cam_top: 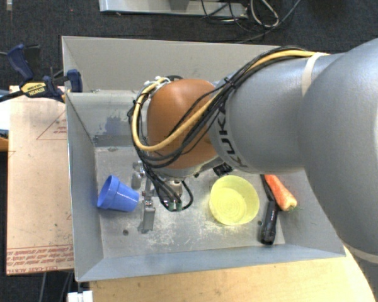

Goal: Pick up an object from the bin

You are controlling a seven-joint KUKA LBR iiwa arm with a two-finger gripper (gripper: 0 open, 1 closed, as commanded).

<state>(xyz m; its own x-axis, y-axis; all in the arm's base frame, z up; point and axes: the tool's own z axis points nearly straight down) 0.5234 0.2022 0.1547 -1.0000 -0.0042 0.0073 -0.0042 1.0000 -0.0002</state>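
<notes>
1. Grey metal bin (82,187) — four loose things inside.
2. Gripper (147,222) (how far open: cannot tell), low near the floor, just right of the blue cup (116,195).
3. Yellow cup (234,200), upright, mid-right.
4. The blue cup — on its side, left.
5. Orange carrot-like piece (281,192), right, beside black-handled knife (268,222).

— What lies in the grey bin (82,168)?
— At the left of its floor, a small blue cup (118,195), tipped over.
— And right of centre?
— A yellow cup (233,200), upright, with its mouth open upward. Just beside it at the lower right lie an orange carrot-shaped piece (281,192) and a black-handled knife (268,224), both flat.
</notes>
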